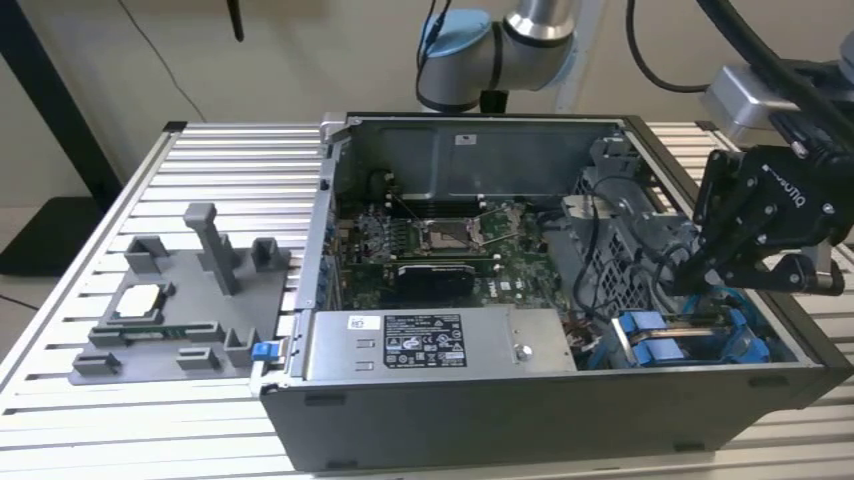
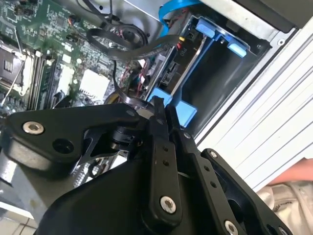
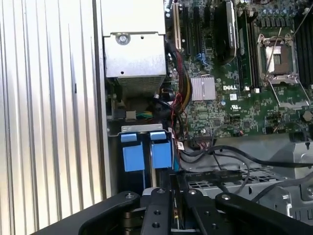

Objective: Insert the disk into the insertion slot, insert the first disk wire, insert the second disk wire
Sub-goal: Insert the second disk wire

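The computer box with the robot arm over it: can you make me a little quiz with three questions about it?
1. True or false: the gripper hangs over the grey tray outside the computer case.
2. What colour are the plastic parts in the insertion slot?
A) red B) blue C) yellow
3. Fill the gap: in the exterior view, the power-supply box lies on the insertion slot's ____ side.

Key:
1. False, it is above the insertion slot inside the case.
2. B
3. Left
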Controlling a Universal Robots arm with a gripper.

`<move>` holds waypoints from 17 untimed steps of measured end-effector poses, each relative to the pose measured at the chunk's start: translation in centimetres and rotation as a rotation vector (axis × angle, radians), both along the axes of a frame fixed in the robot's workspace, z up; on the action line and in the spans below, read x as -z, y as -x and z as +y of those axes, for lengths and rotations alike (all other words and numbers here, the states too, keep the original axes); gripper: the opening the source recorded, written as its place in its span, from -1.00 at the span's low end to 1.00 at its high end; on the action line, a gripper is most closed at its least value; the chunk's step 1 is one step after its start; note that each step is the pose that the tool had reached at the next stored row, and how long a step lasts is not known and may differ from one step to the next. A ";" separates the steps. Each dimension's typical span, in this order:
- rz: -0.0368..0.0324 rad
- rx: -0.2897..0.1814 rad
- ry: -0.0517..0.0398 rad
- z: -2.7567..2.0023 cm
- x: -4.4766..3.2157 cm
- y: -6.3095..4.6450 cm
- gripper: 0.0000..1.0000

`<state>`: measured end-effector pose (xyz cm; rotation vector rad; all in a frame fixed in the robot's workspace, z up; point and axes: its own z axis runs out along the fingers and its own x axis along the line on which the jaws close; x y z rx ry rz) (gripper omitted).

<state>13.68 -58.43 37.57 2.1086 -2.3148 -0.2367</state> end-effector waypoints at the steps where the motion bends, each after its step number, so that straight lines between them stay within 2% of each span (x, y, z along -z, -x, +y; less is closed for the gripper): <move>1: -0.0012 0.000 0.0000 -0.03 0.14 0.0 -1.00; 7: -0.0175 -0.004 0.0002 -0.04 0.94 0.0 -1.00; 10: -0.0327 -0.005 0.0002 -0.04 1.27 0.0 -1.00; 13: -0.0448 -0.006 0.0001 -0.04 1.62 0.0 -1.00; 17: -0.0690 -0.007 0.0003 -0.04 1.94 0.0 -1.00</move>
